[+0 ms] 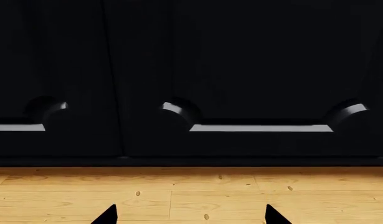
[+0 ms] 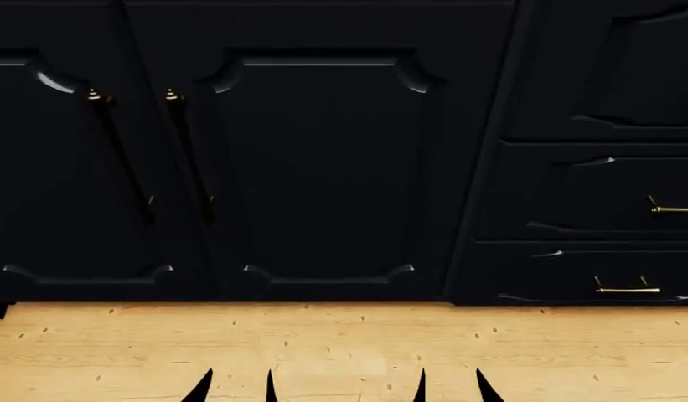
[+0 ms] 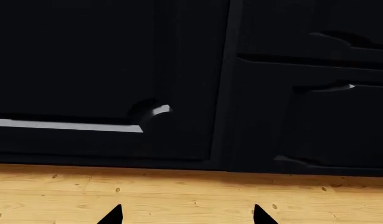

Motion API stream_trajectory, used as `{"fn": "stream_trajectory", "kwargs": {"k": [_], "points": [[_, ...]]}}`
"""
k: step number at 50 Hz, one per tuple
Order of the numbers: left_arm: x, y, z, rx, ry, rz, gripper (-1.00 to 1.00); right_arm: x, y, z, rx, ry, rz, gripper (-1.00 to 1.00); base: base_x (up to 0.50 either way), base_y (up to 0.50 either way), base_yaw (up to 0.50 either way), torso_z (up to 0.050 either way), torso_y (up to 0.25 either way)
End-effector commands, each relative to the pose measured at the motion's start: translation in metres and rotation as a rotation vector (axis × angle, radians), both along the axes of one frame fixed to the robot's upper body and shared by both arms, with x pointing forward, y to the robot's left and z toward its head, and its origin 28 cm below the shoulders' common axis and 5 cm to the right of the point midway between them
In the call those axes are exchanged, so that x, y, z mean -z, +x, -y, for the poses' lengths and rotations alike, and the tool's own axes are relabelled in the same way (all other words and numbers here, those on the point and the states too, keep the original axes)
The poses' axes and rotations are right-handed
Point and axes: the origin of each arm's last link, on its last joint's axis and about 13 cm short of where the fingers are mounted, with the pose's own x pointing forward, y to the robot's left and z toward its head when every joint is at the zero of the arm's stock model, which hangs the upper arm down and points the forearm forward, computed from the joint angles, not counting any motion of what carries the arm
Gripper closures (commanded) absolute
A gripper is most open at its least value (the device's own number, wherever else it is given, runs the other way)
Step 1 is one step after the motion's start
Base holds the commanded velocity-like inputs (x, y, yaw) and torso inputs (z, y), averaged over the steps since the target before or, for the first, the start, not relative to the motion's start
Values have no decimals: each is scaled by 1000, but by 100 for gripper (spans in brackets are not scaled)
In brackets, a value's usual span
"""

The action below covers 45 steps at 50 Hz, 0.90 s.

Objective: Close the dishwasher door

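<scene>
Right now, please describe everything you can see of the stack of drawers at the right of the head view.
The drawers are black, matt, like painted wood, with raised moulded fronts. Three fronts show in the head view, stacked one above another; the top one is cut off by the picture's edge. The two lower ones each carry a slim brass handle near the right side. All appear shut and flush. The stack stands beside the black cabinet doors, and its base meets the pale wooden floor. Nothing touches it.
</scene>
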Motion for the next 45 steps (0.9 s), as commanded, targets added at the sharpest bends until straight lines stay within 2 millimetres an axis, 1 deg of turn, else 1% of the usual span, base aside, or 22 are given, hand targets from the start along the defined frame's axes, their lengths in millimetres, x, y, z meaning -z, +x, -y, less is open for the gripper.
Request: {"fn": "stream_trajectory", "kwargs": {"k": [1, 3, 18, 45], "points": [[0, 0, 0, -1, 0, -1, -100, 0, 0, 0, 0, -1, 1, -100, 0, 0, 0, -50, 0], [0, 0, 0, 0, -3, 1, -100, 0, 0, 0, 0, -1, 2, -100, 0, 0, 0, -29, 0], [0, 1, 0, 0, -4, 4, -100, -1, 0, -1, -7, -16, 11, -100, 0, 18, 0, 0, 0], [0, 0, 0, 0, -1, 3, -100, 0, 0, -1, -3, -21, 9, -100, 0, 434, 0, 0, 0]]}}
